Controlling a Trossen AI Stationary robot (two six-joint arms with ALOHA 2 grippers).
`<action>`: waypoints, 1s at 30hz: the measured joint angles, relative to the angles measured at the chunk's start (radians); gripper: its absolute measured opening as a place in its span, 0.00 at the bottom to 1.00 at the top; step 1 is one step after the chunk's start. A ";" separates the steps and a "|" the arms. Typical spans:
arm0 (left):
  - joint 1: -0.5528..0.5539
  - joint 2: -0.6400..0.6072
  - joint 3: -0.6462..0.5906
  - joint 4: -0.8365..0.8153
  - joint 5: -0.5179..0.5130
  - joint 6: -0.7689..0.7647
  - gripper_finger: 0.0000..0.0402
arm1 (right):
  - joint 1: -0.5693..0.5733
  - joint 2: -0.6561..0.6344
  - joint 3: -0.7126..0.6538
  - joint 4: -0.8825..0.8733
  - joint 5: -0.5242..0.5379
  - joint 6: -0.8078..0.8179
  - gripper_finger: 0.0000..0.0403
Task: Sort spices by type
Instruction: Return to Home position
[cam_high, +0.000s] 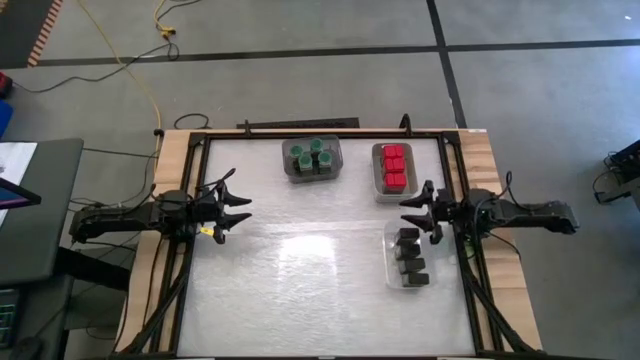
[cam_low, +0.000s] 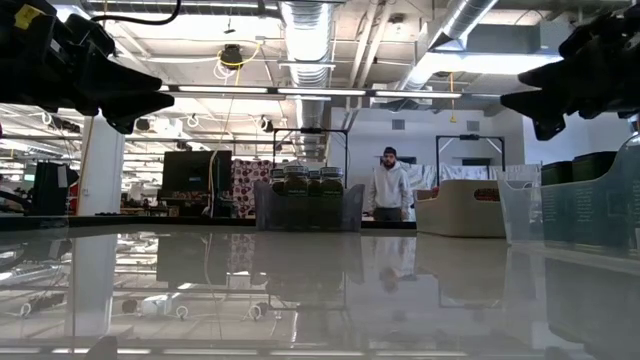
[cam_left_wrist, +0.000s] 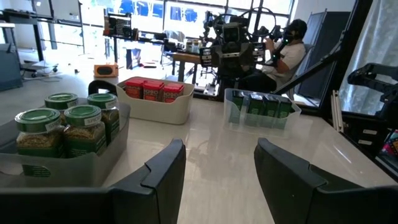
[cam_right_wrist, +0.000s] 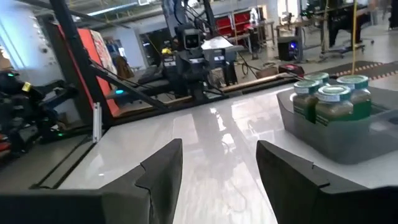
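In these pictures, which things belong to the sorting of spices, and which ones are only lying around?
Belong to the job: green-lidded jars in the grey bin; red boxes in the white bin; black cans in the clear bin; left gripper and right gripper, both open and empty.
Just lying about: yellow cable on the floor; a person beyond the table.

Overhead looks straight down, low level across the table (cam_high: 300, 290); both wrist cameras see the green-lidded jars (cam_left_wrist: 83, 127).
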 joint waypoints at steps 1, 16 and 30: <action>0.000 0.000 0.000 0.000 0.000 0.000 0.46 | 0.004 0.000 0.001 -0.007 0.015 0.012 0.58; 0.000 0.000 0.000 0.000 0.000 0.000 0.46 | 0.013 0.001 0.001 -0.016 0.023 -0.047 0.58; 0.000 0.000 0.000 0.000 0.000 0.000 0.46 | 0.018 0.104 0.002 -0.024 -0.002 -0.045 0.58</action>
